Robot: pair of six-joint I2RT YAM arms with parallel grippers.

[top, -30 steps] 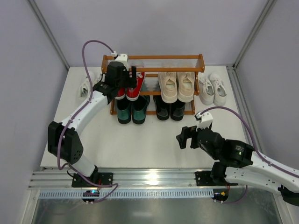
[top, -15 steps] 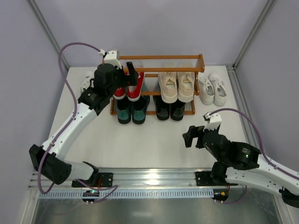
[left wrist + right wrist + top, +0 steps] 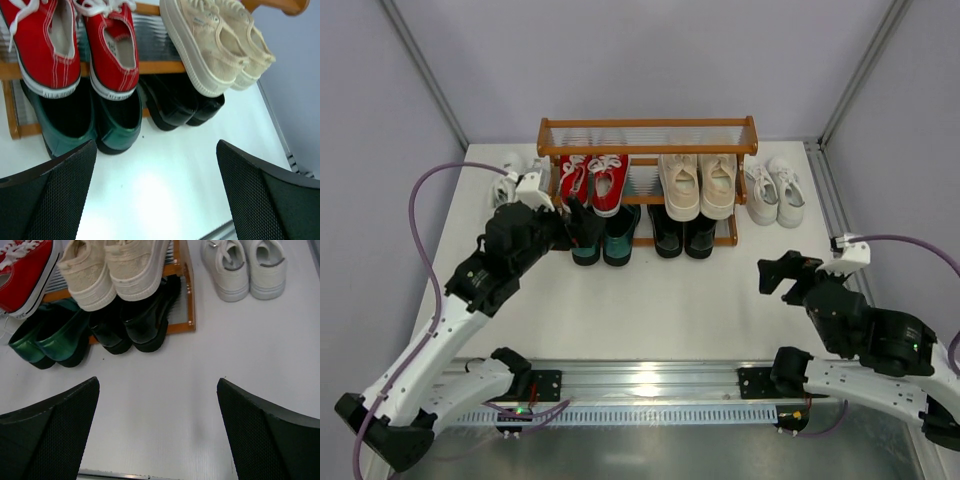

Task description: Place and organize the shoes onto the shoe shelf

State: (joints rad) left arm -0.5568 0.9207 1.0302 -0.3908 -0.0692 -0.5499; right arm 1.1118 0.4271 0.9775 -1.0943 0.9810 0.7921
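Note:
The shoe shelf (image 3: 647, 123) stands at the back of the table. Red sneakers (image 3: 592, 180) and beige sneakers (image 3: 698, 183) rest on its middle tier. Below them, green loafers (image 3: 603, 240) and black loafers (image 3: 683, 235) sit on the bottom tier. One white pair (image 3: 775, 190) stands on the table right of the shelf; another (image 3: 508, 180) lies left of it, partly hidden by my left arm. My left gripper (image 3: 580, 224) hangs open and empty in front of the green loafers (image 3: 90, 120). My right gripper (image 3: 782, 275) is open and empty over bare table.
The shelf's top tier (image 3: 650, 136) holds nothing. Purple cables loop from both arms. A metal rail (image 3: 640, 385) runs along the near edge. Grey walls close in the table on the left, right and back.
My left gripper has opened, backed away from the red sneakers on the middle tier and risen. My right arm has swung right and back.

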